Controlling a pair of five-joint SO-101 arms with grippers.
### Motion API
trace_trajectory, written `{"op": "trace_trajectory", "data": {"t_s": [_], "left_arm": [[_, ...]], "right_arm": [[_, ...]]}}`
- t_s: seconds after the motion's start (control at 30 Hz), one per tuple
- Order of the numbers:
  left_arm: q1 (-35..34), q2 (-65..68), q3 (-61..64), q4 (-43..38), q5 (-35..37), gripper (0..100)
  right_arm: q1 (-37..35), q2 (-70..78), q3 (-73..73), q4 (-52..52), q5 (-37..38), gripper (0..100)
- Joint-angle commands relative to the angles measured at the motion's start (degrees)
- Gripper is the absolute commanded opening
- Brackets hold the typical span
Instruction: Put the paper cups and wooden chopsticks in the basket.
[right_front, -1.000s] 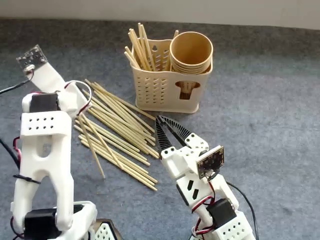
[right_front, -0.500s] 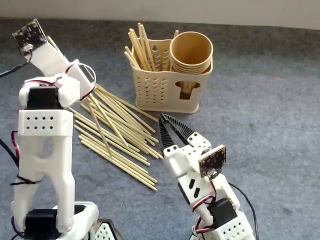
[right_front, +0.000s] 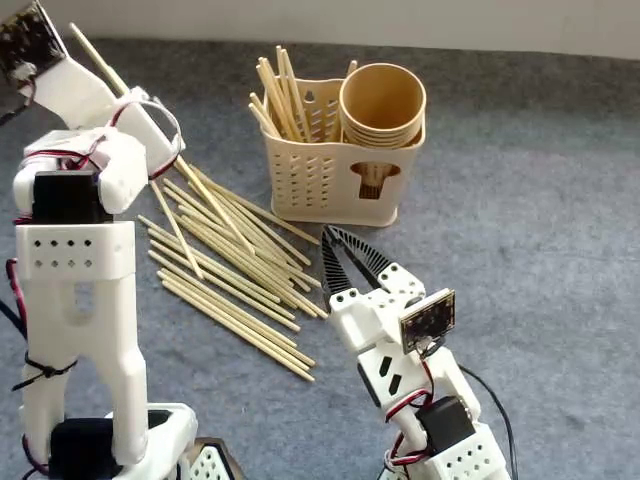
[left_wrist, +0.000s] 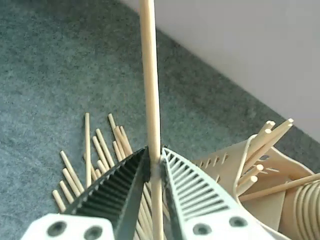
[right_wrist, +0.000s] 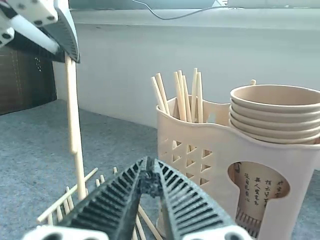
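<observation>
Grey mat (right_front: 540, 200). Loose chopstick pile (right_front: 235, 270) lies on the mat beside the basket (right_front: 330, 180), which holds stacked paper cups (right_front: 382, 100) plus several chopsticks. Right gripper (right_wrist: 150, 175), closed on nothing, sits near basket front. Left gripper (left_wrist: 155, 161) clamps two chopsticks (left_wrist: 150, 75), up above pile.

On my screens the desk (right_front: 540, 220) is a mottled blue-grey, like felt. The basket (right_front: 320, 185) is cream, its walls patterned with rows of small triangular holes. The paper cups (right_front: 383, 100) are tan, with dark print visible through the basket's cut-out. The wooden chopsticks (right_front: 235, 275) are pale straw-yellow. I see the left pincer (left_wrist: 155, 155) and right pincer (right_wrist: 150, 167) with black ribbed fingers on white bodies. The arms (right_front: 75, 300) are white with red and black wires (right_front: 408, 408), and the wall (right_wrist: 125, 55) is off-white.
</observation>
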Motion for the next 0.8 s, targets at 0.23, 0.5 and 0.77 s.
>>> {"op": "trace_trajectory", "data": {"t_s": [0.23,0.5,0.77], "left_arm": [[4.1,-2.6,-11.0,0.3,0.4,1],[7.0,-2.6,-10.5,-8.9,0.4,1],[10.1,-2.6,-10.5,-20.9,0.3,1]], "right_arm": [[0.7,-0.7,5.6,-1.4,0.0,0.5],[0.7,-0.7,5.6,-1.3,0.0,0.5],[0.7,-0.7,5.6,0.4,0.0,0.5]]}}
